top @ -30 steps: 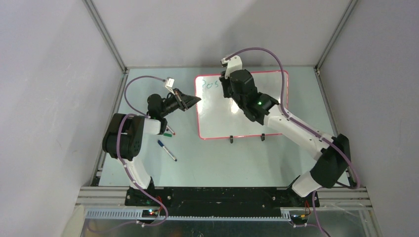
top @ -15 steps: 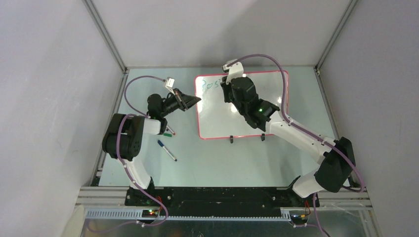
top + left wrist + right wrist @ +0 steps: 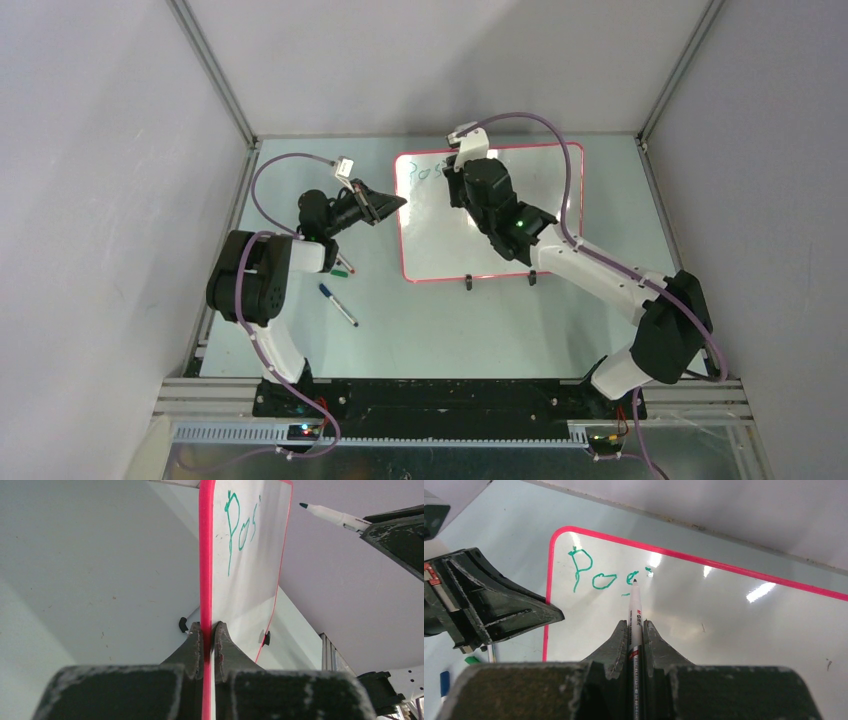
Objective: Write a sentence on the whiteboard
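Observation:
The whiteboard point(image 3: 440, 245) is raised off the table, white with a red-pink rim. The sentence point(image 3: 599, 577) is a few green letters, "Pos" and a small dot, at the board's far left corner point(image 3: 239, 530). My left gripper point(image 3: 207, 627) is shut on the board's left rim, one finger on each face point(image 3: 398, 203). My right gripper point(image 3: 636, 625) is shut on a white marker point(image 3: 635, 610). The marker's green tip sits just right of the last letter. In the left wrist view the marker point(image 3: 330, 515) has its tip a little off the board's surface.
Two loose pens lie on the table left of the board: a red-ended one point(image 3: 343, 270) and a blue-capped one point(image 3: 338, 305). The board's two black feet point(image 3: 468, 282) face the near side. Grey enclosure walls stand behind and to both sides.
My right wrist has moved slightly down over the board's top edge, carrying the marker. The left arm has not moved and keeps its hold on the rim.

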You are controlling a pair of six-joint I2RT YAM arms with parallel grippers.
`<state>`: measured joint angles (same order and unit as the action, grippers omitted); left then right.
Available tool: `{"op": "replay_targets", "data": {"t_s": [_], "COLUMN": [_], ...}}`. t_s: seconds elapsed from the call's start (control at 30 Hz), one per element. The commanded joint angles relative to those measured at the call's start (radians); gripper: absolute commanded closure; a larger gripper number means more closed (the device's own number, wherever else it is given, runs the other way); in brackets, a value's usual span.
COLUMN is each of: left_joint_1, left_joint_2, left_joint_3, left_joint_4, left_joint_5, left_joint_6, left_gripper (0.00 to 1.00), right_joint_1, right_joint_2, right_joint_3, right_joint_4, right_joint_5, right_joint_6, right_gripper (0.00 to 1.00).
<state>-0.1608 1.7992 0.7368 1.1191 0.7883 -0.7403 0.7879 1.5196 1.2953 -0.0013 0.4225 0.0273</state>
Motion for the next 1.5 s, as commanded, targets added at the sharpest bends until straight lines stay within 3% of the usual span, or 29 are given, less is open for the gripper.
{"op": "replay_targets", "data": {"t_s": [0.0,1.47], "left_joint_1": [-0.018,-0.017], "left_joint_2": [-0.024,-0.020], "left_joint_3": [0.004,0.001], "left_joint_4": [-0.029,-0.005], "left_joint_5": [-0.044,-0.040], "left_joint_6": [0.094,0.080], "left_gripper": [0.99,0.99], "right_joint_1": [-0.017,-0.054], "right_joint_2": [0.010,0.075], "right_joint_3": [0.007,0.042], "right_joint_4": [0.055,0.032], "right_joint_5": [0.014,-0.034], "right_joint_6": [0.022,0.035], "right_gripper": [1.00,1.00]}}
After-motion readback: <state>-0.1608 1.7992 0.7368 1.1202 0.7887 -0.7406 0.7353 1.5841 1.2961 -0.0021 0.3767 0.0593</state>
